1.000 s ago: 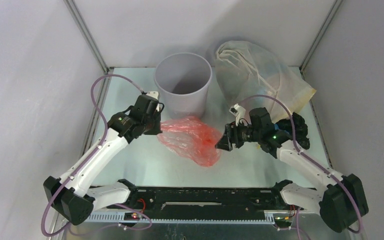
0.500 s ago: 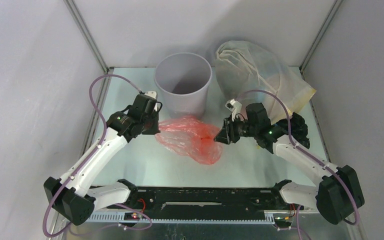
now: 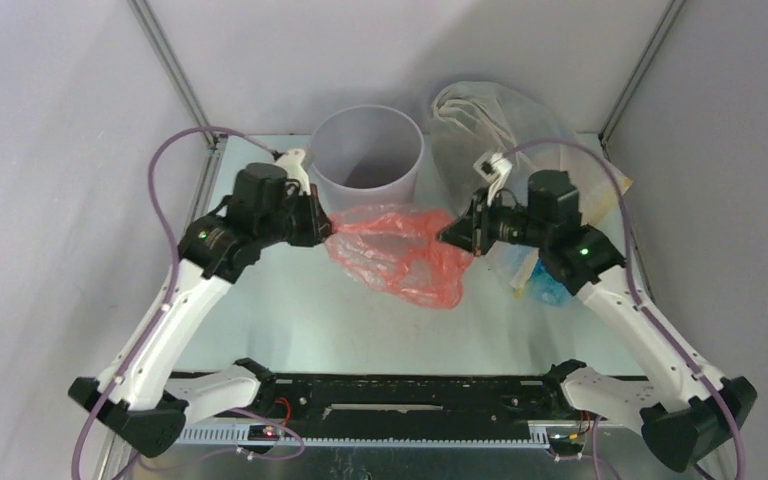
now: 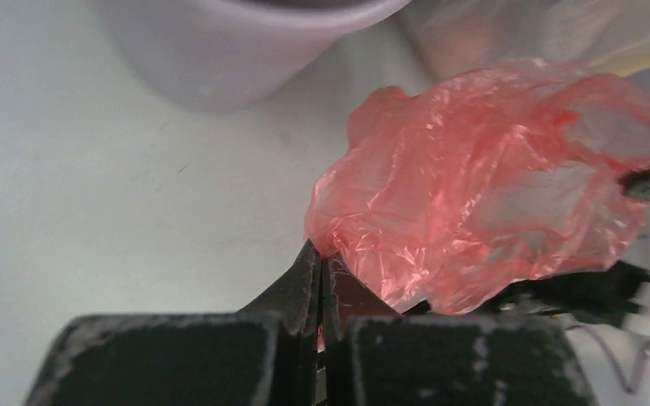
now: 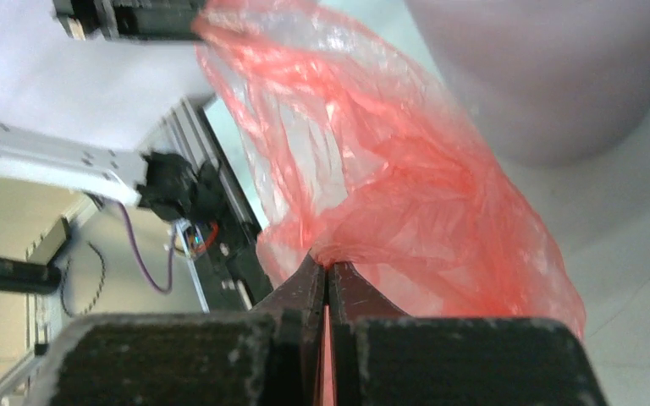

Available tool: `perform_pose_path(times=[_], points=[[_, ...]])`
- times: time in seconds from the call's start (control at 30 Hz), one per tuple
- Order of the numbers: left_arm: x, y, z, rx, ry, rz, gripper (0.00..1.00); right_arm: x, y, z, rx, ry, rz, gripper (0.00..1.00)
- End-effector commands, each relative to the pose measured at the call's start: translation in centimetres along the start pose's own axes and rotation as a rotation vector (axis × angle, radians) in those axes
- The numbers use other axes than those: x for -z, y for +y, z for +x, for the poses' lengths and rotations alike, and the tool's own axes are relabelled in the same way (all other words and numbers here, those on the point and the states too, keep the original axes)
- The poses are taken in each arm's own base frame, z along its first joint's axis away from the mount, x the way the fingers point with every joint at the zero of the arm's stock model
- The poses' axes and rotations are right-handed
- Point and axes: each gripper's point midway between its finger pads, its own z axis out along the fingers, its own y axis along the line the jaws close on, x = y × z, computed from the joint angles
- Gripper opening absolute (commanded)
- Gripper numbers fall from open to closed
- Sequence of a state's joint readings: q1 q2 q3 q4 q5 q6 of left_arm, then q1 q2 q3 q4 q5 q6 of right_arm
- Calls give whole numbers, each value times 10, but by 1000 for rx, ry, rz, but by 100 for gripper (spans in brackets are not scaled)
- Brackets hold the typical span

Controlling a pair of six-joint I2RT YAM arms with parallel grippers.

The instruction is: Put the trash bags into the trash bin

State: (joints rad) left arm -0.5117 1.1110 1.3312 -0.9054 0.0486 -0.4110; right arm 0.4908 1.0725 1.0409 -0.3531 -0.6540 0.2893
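Since 1 s ago both arms have risen and swung toward the back of the table (image 3: 290,310); the red-pink trash bag (image 3: 400,250), which then already hung from L gripper above the surface, now hangs clear of it, stretched between the two grippers. L gripper (image 3: 322,222) has its fingers pressed together on the bag's left corner, and the left wrist view confirms film pinched at the tips (image 4: 317,271). R gripper (image 3: 450,232), which was only reaching the bag's right edge 0.5 s ago, is now clamped on that edge; the right wrist view shows the fingers closed on a gathered fold (image 5: 328,279). The bag sits just in front of the trash bin (image 3: 380,195), its top edge approx. level with the upper wall and its belly sagging below, not yet over the mouth. Assessment: pick-up done, transfer pending; the bag needs more height and forward travel before release. The clear stuffed bag (image 3: 480,125) stands beside the bin, untouched.
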Motion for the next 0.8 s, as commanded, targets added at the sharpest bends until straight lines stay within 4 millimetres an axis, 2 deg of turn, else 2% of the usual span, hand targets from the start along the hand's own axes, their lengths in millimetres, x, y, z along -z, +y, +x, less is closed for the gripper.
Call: perform_pose_path(times=[0.0,0.13,0.23,0.33,0.4,0.53,0.63,0.77], points=[[72,-58,-63,52,-273,281,0,29,37,-66,73,-142,-32,0],[123,-71,-110,70,-487,346,0,40,60,-120,126,-249,-60,0],[152,-70,-139,76,-615,327,0,44,71,-161,129,-333,-60,0],[173,-63,-166,98,-743,281,0,42,81,-198,118,-395,-87,0],[184,-51,-180,125,-815,215,0,32,78,-216,99,-411,-93,0],[193,-29,-198,135,-894,90,0,8,68,-240,70,-419,-92,0],[193,-13,-207,131,-922,-7,0,-15,52,-248,41,-400,-90,0],[182,9,-220,118,-937,-128,0,-38,38,-257,44,-390,-96,0]])
